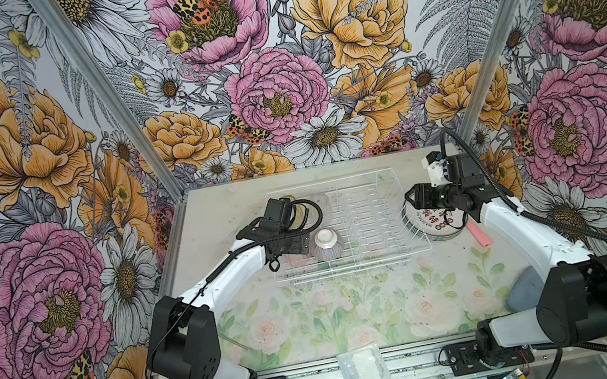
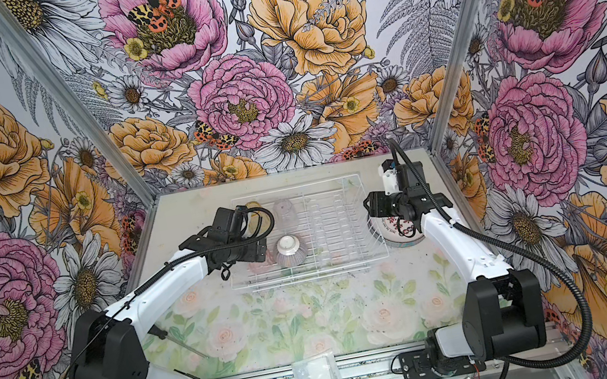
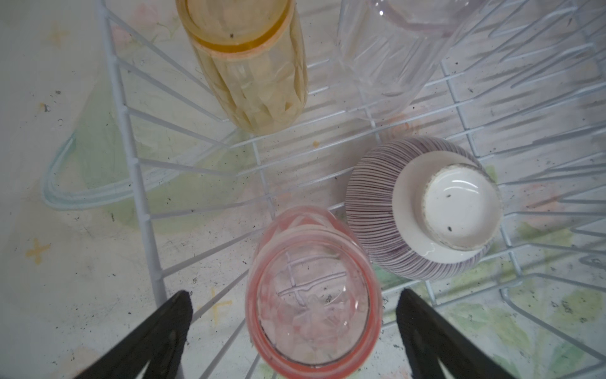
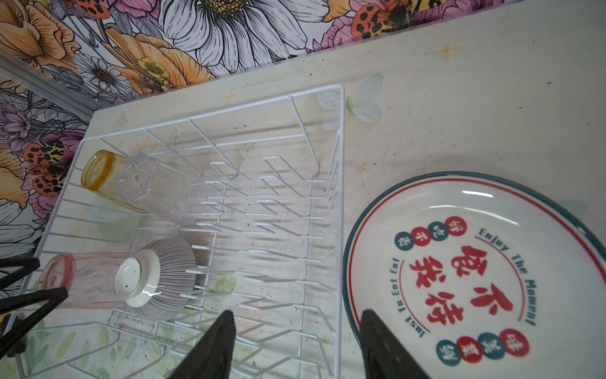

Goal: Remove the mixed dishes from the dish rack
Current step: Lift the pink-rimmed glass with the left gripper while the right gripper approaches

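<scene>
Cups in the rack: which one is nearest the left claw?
The pink cup, right at the open left gripper; the yellow cup and clear cup are farther off.

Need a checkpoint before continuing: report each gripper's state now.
Left gripper: open, holding nothing, lined up on the pink tumbler.
Right gripper: open, holding nothing.

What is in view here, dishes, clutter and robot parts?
dish rack: one, white wire, centre back
yellow tumbler: one, translucent yellow, rack's far left corner
clear tumbler: one, colourless, beside yellow tumbler
pink tumbler: one, translucent pink, rack's near left
bowl: one, grey-purple ribbed, foot up, beside pink tumbler
plates: stack, number unclear, white, dark-rimmed, right of rack
pink strip: one, pink, by plates
plastic bag: one, clear, front edge
left gripper: one, black fingers, open, flanking pink tumbler
right gripper: one, black fingers, open, between rack and plates
</scene>
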Controlling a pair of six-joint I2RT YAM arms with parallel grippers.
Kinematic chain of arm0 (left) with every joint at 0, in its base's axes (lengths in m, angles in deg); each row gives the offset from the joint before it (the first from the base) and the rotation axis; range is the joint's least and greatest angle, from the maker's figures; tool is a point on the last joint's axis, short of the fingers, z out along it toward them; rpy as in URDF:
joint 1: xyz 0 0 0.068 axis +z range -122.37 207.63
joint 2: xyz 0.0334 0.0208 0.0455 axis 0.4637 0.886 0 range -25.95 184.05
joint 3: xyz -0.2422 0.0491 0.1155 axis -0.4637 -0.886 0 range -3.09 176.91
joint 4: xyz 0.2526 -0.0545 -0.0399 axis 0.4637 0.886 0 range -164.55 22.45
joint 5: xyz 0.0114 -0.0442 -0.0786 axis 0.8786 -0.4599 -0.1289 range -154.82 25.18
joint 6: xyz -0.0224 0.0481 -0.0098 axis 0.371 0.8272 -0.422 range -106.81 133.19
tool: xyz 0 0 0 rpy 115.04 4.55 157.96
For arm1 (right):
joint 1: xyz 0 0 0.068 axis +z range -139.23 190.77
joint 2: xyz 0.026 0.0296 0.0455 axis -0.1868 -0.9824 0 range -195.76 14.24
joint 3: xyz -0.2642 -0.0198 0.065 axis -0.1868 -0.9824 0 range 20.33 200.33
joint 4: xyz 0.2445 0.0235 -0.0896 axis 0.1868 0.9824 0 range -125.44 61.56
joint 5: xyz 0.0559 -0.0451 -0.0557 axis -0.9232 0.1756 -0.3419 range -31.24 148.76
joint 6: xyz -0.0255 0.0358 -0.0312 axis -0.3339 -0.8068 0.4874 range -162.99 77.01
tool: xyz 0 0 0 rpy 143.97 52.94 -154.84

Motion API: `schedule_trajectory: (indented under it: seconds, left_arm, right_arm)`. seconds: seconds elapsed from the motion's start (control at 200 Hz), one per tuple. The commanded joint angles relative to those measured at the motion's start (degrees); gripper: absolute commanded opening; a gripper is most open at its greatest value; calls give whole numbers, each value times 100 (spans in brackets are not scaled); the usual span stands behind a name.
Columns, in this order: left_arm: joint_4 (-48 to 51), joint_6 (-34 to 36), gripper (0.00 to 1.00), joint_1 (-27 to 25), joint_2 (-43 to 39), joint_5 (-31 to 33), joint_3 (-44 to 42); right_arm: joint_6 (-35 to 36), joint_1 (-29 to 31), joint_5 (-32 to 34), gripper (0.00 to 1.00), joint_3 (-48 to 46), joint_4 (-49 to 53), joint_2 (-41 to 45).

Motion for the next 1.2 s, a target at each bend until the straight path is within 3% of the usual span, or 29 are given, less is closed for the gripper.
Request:
schedule_trajectory:
  seconds: [0.0,0.586,0.841,0.976,1.191]
  left_arm:
    - [213,35,99,-73,77,80,185]
    - [635,12,88,-63,815,-10,669]
    - [759,39,76,-36,901,-86,727]
    - [788,72,64,4,969,-261,728]
    - [770,100,61,67,730,-340,706]
  right_arm:
    - [-51,38,-5,63,-30,-65,128]
    - [-2,31,22,63,-54,-69,44]
    - [14,31,17,63,-39,-74,-2]
    - [2,31,-12,63,-47,-72,32]
    - [-44,31,-185,63,-59,-72,232]
